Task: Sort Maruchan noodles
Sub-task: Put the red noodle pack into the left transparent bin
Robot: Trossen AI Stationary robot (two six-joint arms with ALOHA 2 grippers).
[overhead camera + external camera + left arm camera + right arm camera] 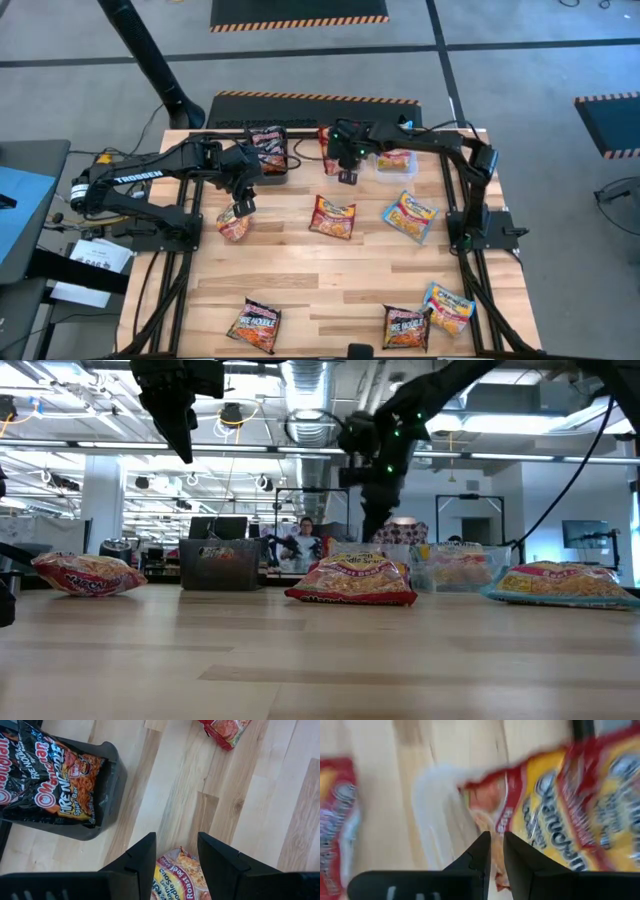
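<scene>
Maruchan noodle packets lie spread over the wooden table. My left gripper (243, 208) hangs open above a red-and-yellow packet (176, 876) that lies flat near the table's left side, and its fingers are clear of that packet. My right gripper (497, 855) is at the far middle, between the black bin (272, 170) and the clear bin (396, 177). It is nearly shut above a red-and-yellow packet (327, 150). Two dark packets sit in the black bin, and a red-and-yellow one (394, 158) in the clear bin. My right gripper has the packet's end beneath its two fingers, which slant downward. The rest of the packet (570, 815) reaches away from the fingertips. The picture is blurred, so I cannot tell how far back the packet sits or whether it is clear of the table.
More packets lie flat on the table: a red-orange one (332, 217) in the middle, a blue-yellow one (410, 216) to its right, a dark one (253, 325) near left, and a dark one (406, 327) with a blue-yellow one (449, 307) near right. Bare wood lies between them.
</scene>
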